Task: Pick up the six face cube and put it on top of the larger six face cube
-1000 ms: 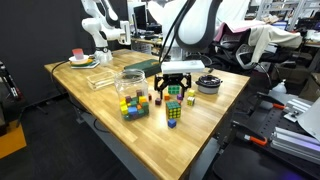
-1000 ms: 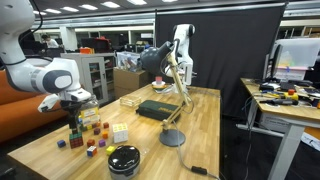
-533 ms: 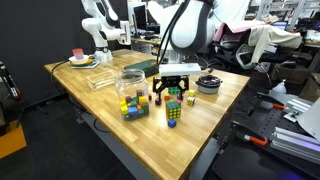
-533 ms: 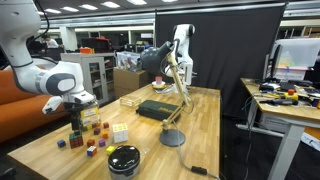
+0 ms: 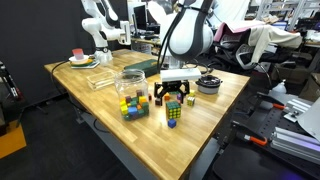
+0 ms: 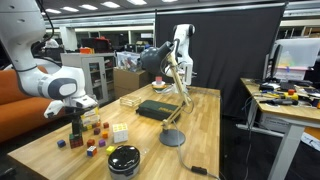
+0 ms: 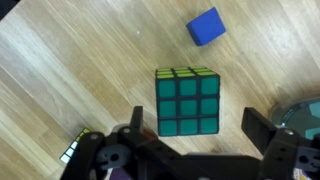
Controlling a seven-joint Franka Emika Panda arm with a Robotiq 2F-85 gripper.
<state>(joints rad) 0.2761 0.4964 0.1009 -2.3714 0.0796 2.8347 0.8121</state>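
The six face cube (image 7: 187, 100) has a dark grid, a green top face and a yellow side. It lies on the wooden table right under my gripper (image 7: 196, 116). The gripper is open, with one finger on each side of the cube and a gap on both sides. In both exterior views the gripper (image 5: 172, 95) (image 6: 77, 120) hangs low over the block cluster. The larger six face cube (image 5: 173, 114) (image 6: 120, 132), lighter with yellow and whitish tiles, stands just beside it. The corner of a small six face cube shows in the wrist view (image 7: 72, 152).
A blue block (image 7: 205, 27) lies in front of the cube. Several small coloured blocks (image 5: 133, 105) sit next to a clear container (image 5: 128, 82). A black round bowl (image 5: 209, 83) (image 6: 124, 158), a dark book (image 6: 155, 109) and a lamp base (image 6: 172, 138) stand nearby.
My gripper has come down a little over the dark-grid cube, still open. The cubes have not moved.
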